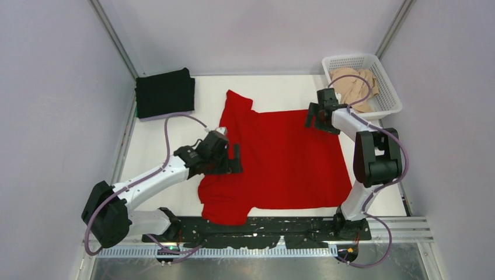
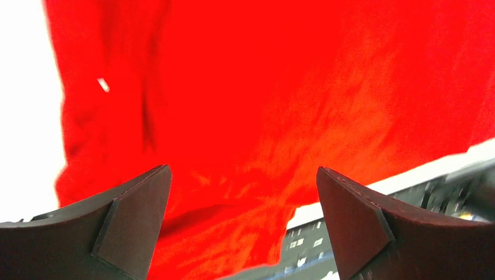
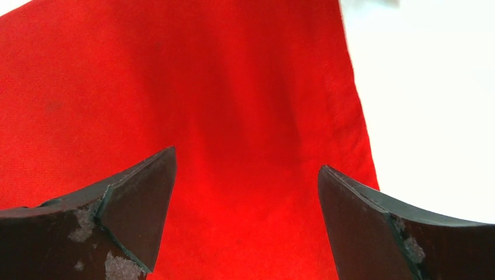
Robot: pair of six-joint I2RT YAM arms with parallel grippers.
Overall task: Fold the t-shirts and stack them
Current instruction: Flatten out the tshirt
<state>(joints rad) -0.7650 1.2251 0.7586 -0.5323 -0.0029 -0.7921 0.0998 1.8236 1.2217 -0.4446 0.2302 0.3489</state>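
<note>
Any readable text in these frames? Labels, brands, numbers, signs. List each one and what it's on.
None readable.
red t-shirt: plain; the small white fleck on it shows no legible characters.
black base plate: pale specks, too small to read.
black t-shirt, beige t-shirt, basket: no print visible.

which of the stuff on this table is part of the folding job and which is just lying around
Part of the job:
- red t-shirt, spread flat in the middle
- black t-shirt, folded, far left corner
- beige t-shirt, crumpled in the basket

Just lying about:
- white basket, far right corner
- table itself
</note>
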